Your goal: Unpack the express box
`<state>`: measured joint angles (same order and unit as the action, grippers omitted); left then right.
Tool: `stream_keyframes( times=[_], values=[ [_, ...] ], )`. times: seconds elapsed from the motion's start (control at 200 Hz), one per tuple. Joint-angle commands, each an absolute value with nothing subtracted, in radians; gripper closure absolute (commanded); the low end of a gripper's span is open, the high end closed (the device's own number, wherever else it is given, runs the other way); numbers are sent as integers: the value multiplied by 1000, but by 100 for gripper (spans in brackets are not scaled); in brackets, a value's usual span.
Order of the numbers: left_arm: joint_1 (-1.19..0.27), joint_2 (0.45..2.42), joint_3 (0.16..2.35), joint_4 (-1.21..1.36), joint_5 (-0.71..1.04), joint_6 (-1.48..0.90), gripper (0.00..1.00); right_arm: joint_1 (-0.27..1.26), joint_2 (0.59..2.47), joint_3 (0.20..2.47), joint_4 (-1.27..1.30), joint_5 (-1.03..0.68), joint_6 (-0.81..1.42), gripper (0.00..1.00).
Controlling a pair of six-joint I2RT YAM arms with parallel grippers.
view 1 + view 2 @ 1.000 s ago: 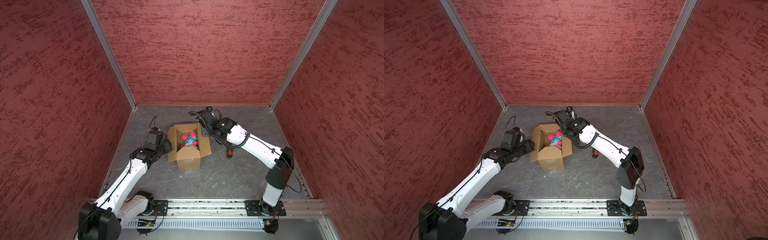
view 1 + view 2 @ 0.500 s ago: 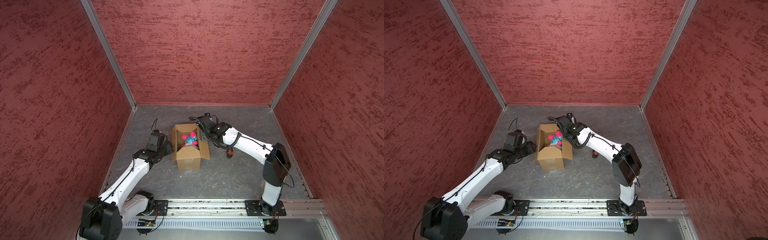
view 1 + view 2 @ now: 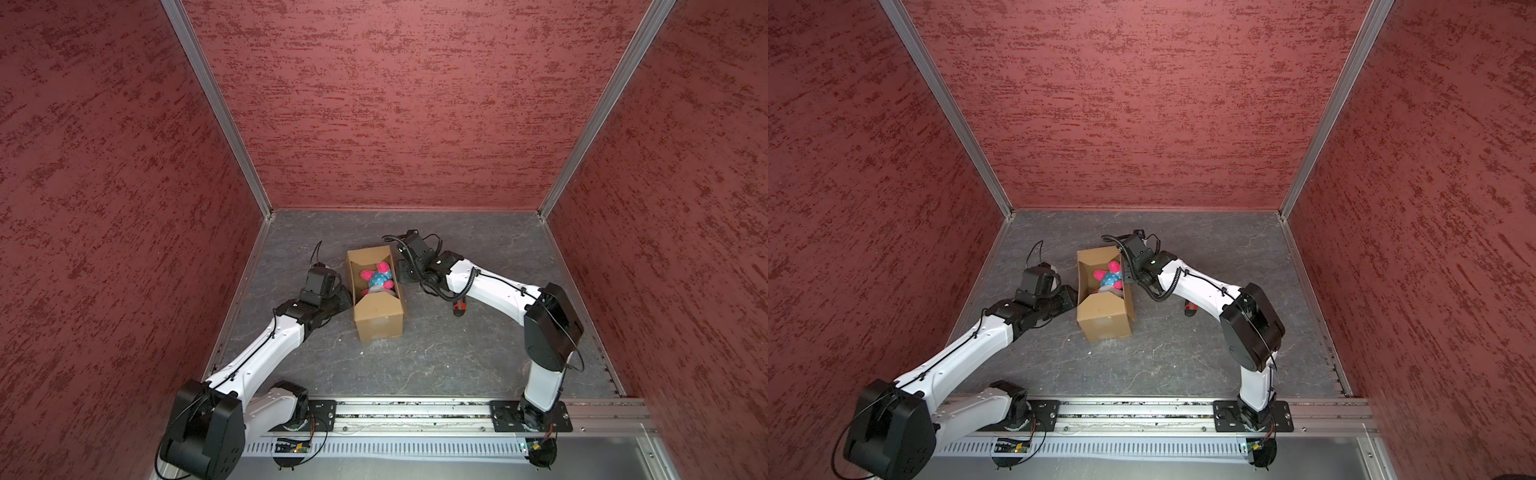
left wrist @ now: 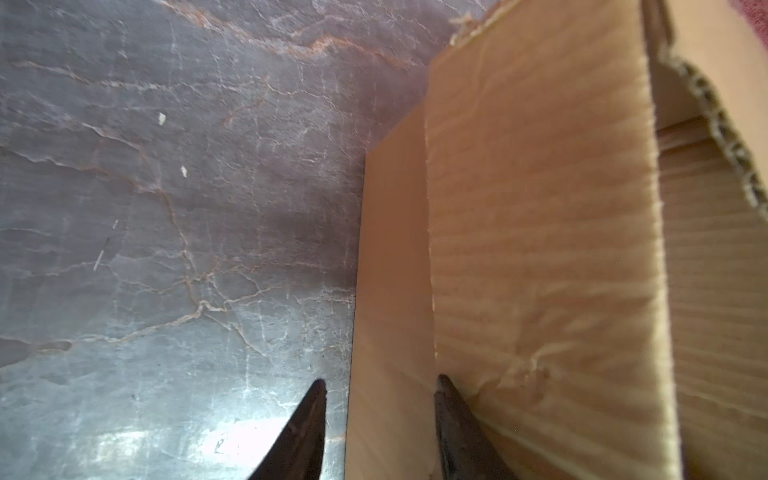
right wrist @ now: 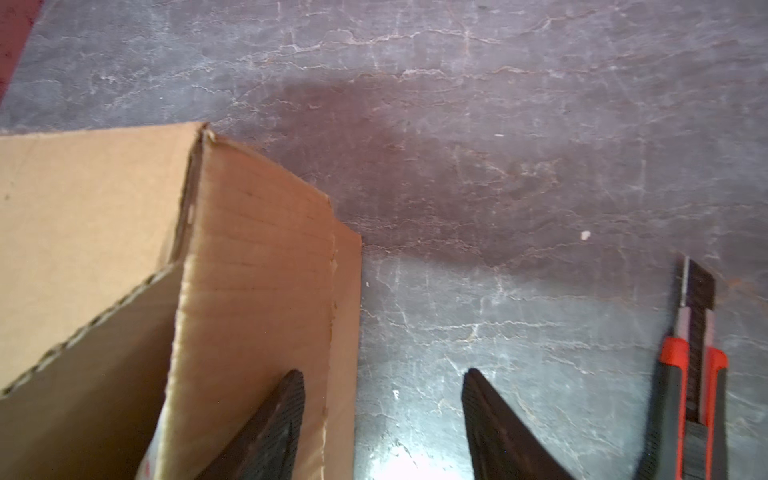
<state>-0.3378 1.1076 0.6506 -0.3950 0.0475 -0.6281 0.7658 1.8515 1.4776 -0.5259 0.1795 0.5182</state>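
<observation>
Plush toy (image 3: 377, 279) in express box (image 3: 380, 326), knife (image 3: 459, 308) right

Left arm (image 3: 266, 351): glossy white shells between black joint housings, with a thin black cable clipped along the top.
Right arm (image 3: 494, 291): same white-and-black build, plus a coiled black cord (image 3: 471, 275) and a ribbed black hose (image 3: 405, 249) (a tiny green light (image 3: 1153, 262) glows at its base).
Elbow housings (image 3: 550, 328): large, boxy, matte black.
Base plates (image 3: 530, 415): flat black, screwed to a silver rail (image 3: 415, 409).
Left gripper (image 4: 380, 378): two dark fingers tapering to points.
Right gripper (image 5: 383, 370): dark pointed fingers (image 5: 274, 432) with finely ribbed pads.
</observation>
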Motion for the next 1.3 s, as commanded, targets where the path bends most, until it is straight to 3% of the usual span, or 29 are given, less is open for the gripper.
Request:
stream_keyframes(
  times=[0.0, 0.782, 1.137, 1.293],
  values=[
    [-368, 1105, 644, -348, 83, -651, 58, 775, 1860, 1481, -446, 83, 515, 37],
    [-598, 1111, 656, -318, 13, -761, 64, 644, 1930, 1550, -455, -72, 362, 37],
    [-653, 1084, 699, -380, -22, -767, 65, 571, 1893, 1649, -569, 45, 292, 34],
    [-647, 1006, 747, -512, -85, -736, 60, 558, 1825, 1646, -613, 129, 286, 31]
  ],
)
